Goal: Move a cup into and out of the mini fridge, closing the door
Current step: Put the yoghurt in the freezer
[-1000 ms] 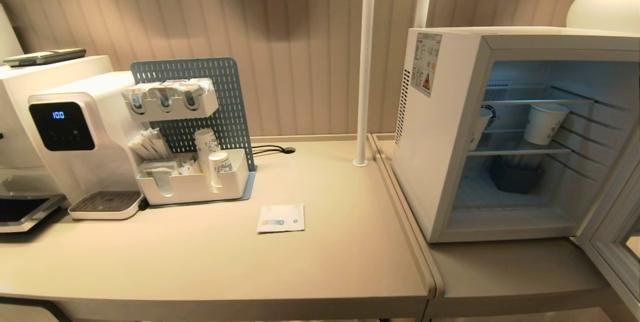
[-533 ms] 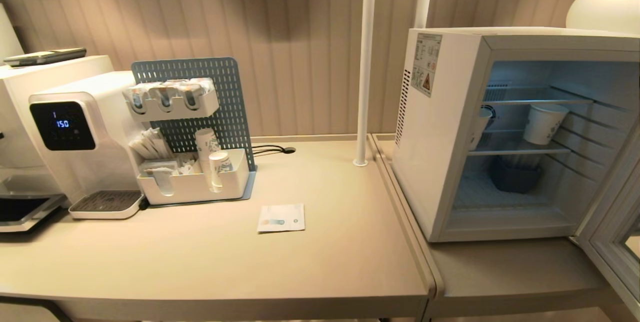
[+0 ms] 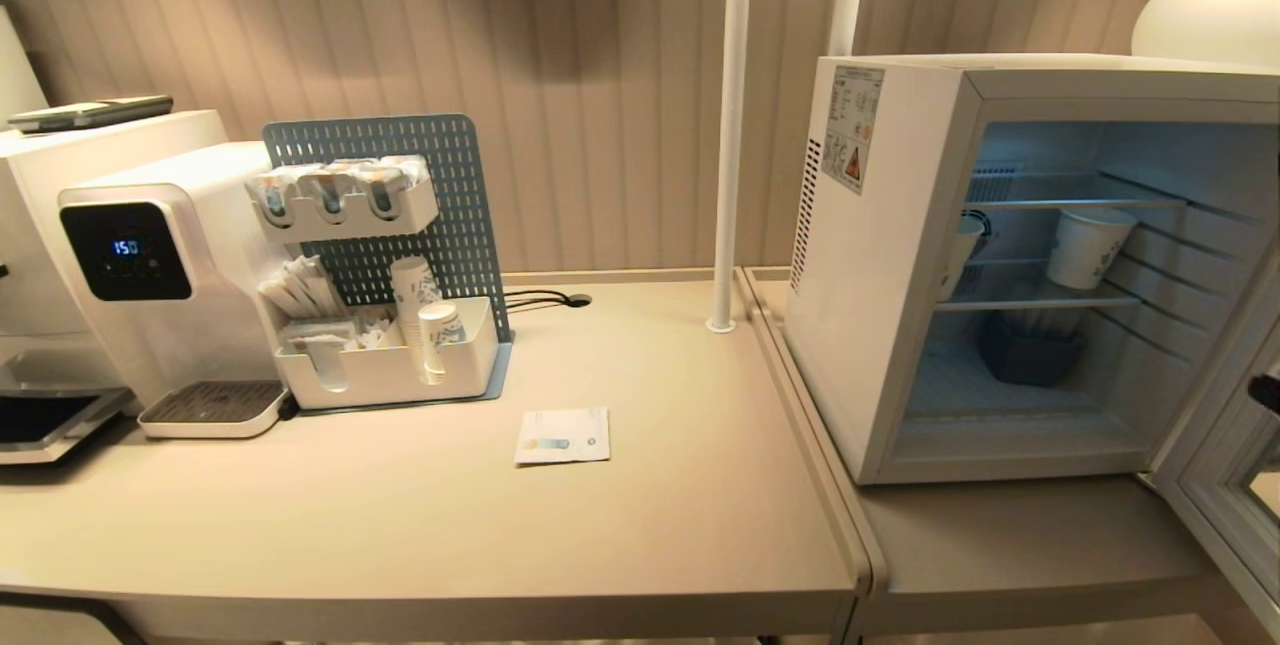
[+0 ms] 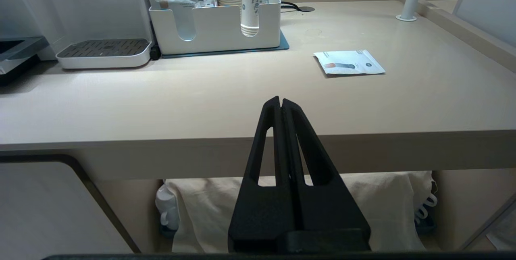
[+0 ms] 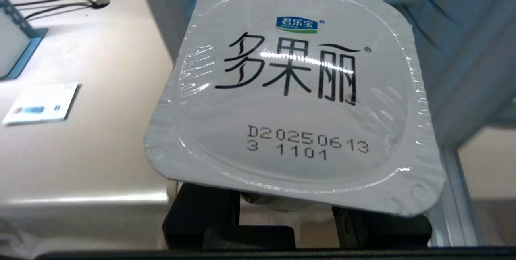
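Note:
The mini fridge [image 3: 870, 325] stands on the right counter with its door [image 3: 1215, 485] swung open to the right. The cup [image 5: 294, 90], a squat white tub with a foil lid printed in black characters, fills the right wrist view, and the open fridge shows just beyond it. My right gripper is shut on the cup's body under the lid; only its black fingers [image 5: 201, 211] show below the rim. A dark bit of that arm [image 3: 1266, 391] pokes in at the head view's right edge. My left gripper [image 4: 281, 100] is shut and empty, parked before the table's front edge.
On the fridge's middle wire shelf stands a white paper cup [image 3: 1090, 245], with a dark blue basket [image 3: 1030, 355] below it. A sachet [image 3: 562, 436] lies mid-table. At the left are a water dispenser [image 3: 150, 275] and a cup organiser [image 3: 390, 365]. A white pole [image 3: 730, 125] rises beside the fridge.
A dark part of my right arm has come into the head view at the right edge, by the open door. The dispenser's display digits changed. Nothing else moved.

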{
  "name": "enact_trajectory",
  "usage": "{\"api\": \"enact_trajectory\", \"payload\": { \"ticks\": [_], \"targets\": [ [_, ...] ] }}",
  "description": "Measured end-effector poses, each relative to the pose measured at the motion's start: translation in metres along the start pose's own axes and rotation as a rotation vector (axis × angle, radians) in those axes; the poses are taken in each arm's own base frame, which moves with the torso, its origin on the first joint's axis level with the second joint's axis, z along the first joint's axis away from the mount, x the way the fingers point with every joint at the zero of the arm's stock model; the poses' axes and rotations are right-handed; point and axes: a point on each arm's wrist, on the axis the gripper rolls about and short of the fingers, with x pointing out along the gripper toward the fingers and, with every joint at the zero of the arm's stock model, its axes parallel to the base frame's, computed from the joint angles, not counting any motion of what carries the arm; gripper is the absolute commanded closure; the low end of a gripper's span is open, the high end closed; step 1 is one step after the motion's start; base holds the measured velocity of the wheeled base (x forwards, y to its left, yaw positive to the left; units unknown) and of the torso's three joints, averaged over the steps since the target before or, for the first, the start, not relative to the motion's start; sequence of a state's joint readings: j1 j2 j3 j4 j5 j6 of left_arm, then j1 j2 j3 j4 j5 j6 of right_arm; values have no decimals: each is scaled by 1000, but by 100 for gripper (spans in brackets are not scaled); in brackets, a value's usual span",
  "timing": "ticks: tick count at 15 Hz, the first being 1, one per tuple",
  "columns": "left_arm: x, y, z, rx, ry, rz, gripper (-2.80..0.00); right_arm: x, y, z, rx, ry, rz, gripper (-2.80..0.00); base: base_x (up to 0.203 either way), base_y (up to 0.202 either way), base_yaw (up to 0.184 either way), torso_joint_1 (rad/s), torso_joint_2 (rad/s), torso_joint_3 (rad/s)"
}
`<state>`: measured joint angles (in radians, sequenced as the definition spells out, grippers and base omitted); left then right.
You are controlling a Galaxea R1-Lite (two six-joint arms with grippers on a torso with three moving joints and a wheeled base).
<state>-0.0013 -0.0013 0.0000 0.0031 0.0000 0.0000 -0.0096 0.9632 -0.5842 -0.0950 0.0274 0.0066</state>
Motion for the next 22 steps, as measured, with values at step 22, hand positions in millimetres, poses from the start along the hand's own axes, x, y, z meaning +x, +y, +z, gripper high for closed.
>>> {"api": "enact_trajectory", "payload": {
  "ticks": [22],
  "targets": [
    [0,0,0,-1,0,0,0,242,-41,-1,71,-67,-125,0,0,0,0,0,0,0]
  ]
}}
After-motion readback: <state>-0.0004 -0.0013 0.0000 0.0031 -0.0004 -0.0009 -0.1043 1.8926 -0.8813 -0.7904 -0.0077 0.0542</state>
